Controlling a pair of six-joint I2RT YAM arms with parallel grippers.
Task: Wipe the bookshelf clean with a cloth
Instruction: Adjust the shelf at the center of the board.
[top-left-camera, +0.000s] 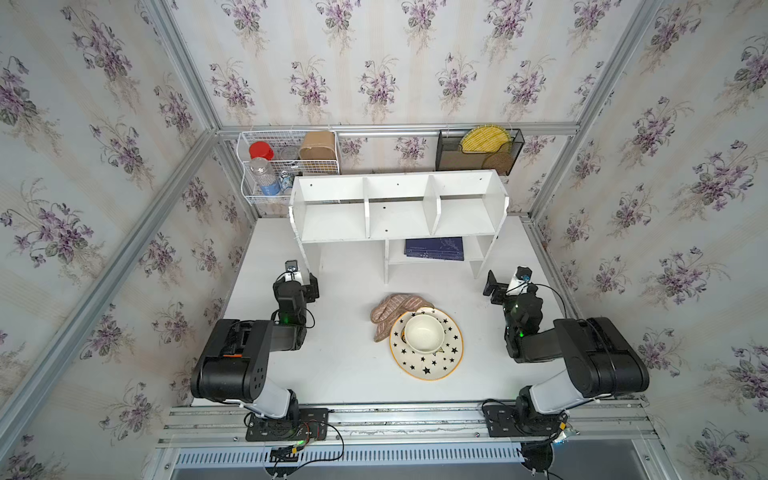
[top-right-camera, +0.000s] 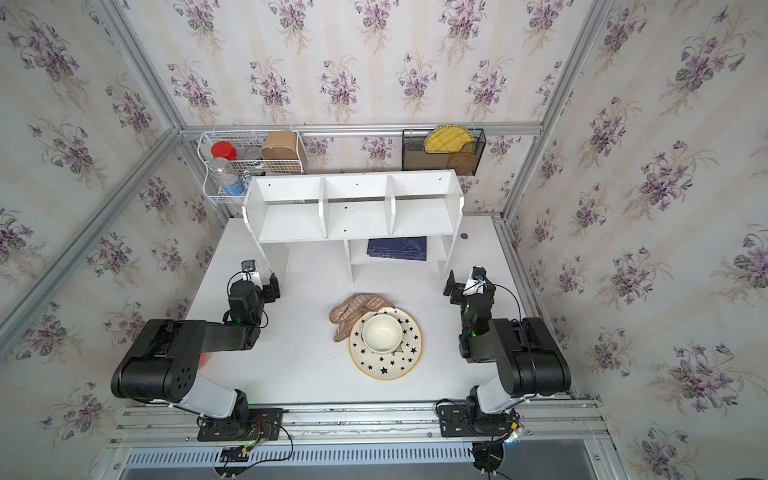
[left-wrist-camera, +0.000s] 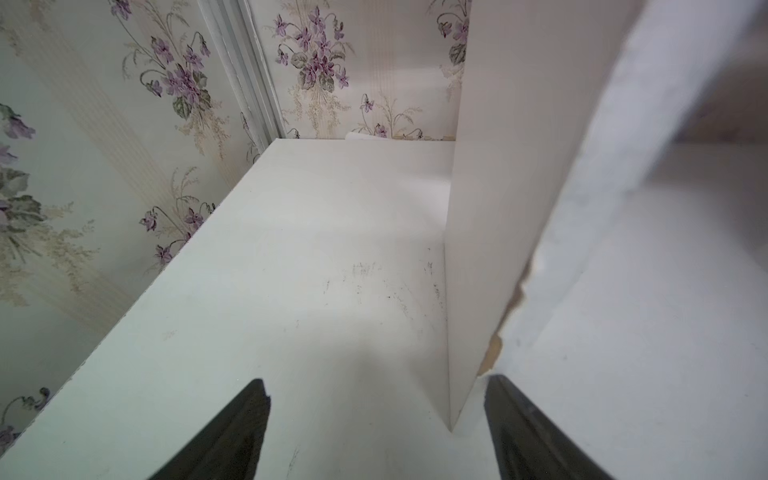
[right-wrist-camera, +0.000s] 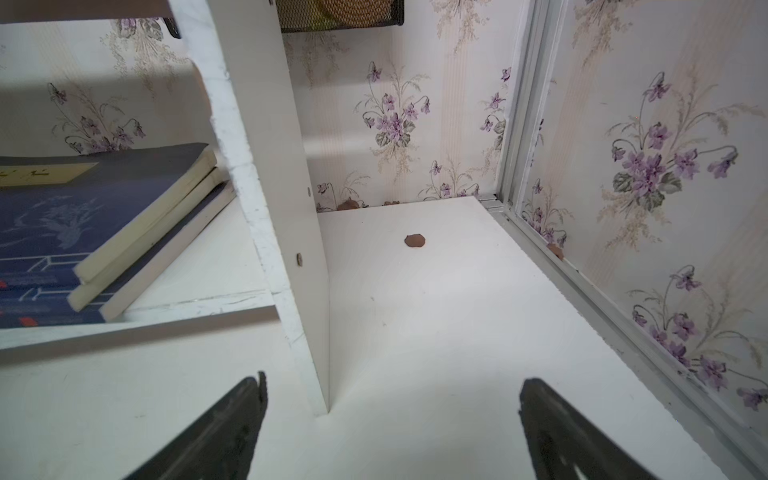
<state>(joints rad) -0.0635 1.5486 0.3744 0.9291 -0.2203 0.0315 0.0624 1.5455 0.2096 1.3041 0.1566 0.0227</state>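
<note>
Near the middle of both top views lies the cloth (top-left-camera: 392, 311), crumpled in a loose bundle on the white table (top-left-camera: 345, 374) and touching the upper left rim of the star-patterned plate (top-left-camera: 434, 368); whether one end goes under this rim I cannot tell. A white bowl (top-left-camera: 424, 331) stands on the plate. Higher in the frame, toward the back wall, stands the bookshelf (top-left-camera: 332, 216), its three upper compartments bare and dark blue books (top-left-camera: 434, 249) on a lower shelf. The left gripper (top-left-camera: 312, 286) hovers just beside the shelf's foot at the left of the frame, the right gripper (top-left-camera: 493, 289) near the foot at the right; both have the jaws wide apart and hold nothing. So the step in hand is, I judge, to fetch the cloth. It would be best to take it at the bunched part toward the left of the frame, away from the plate, to come straight down over a thick fold, to close firmly, and to lift upward before going to the shelf, so that plate and bowl are not dragged along. The left gripper seems to have the freer way, since the plate is not between it and the cloth.
</note>
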